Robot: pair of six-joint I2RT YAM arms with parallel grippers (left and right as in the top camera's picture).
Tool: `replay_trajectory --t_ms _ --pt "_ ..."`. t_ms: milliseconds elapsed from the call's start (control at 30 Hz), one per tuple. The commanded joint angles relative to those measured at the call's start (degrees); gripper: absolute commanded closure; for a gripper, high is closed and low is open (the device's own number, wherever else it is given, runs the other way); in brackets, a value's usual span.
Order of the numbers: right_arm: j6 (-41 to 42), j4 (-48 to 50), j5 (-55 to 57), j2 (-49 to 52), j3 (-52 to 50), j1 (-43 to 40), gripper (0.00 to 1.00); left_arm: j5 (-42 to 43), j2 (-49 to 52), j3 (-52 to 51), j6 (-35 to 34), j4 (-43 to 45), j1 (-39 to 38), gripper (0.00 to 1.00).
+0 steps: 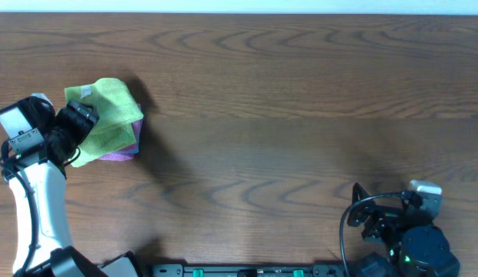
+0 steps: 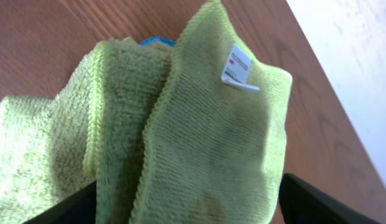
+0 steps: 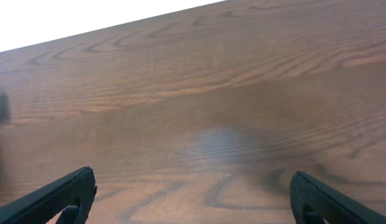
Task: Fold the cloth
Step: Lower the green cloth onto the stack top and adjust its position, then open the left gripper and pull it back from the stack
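A yellow-green cloth (image 1: 108, 115) lies bunched and partly folded at the left of the table, on top of a purple cloth (image 1: 119, 155). My left gripper (image 1: 83, 121) sits over its left side. In the left wrist view the green cloth (image 2: 199, 130) fills the frame, with a white label (image 2: 238, 67) near its top corner. Both left fingers stand wide apart with the cloth's folded layers below them (image 2: 186, 205). My right gripper (image 1: 377, 219) rests at the front right, far from the cloth. It is open and empty over bare wood (image 3: 193, 199).
A bit of blue fabric (image 2: 156, 41) shows under the green cloth. The wooden table (image 1: 300, 115) stretches to the right; its far edge meets a white wall (image 3: 87, 15). The arm bases stand along the front edge.
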Motion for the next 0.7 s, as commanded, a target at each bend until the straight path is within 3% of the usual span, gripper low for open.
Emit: replay_trajectory --t_ms 0,667 --pt "0.7 -0.1 0.6 -0.2 -0.2 -0.2 0.01 0.4 -2.2 1.7 0.5 -0.6 0.4 0.04" --pt "0.7 -0.1 0.6 -0.2 -0.2 -0.2 0.01 4.5 -18.1 1.7 0.5 -4.1 0.4 0.05"
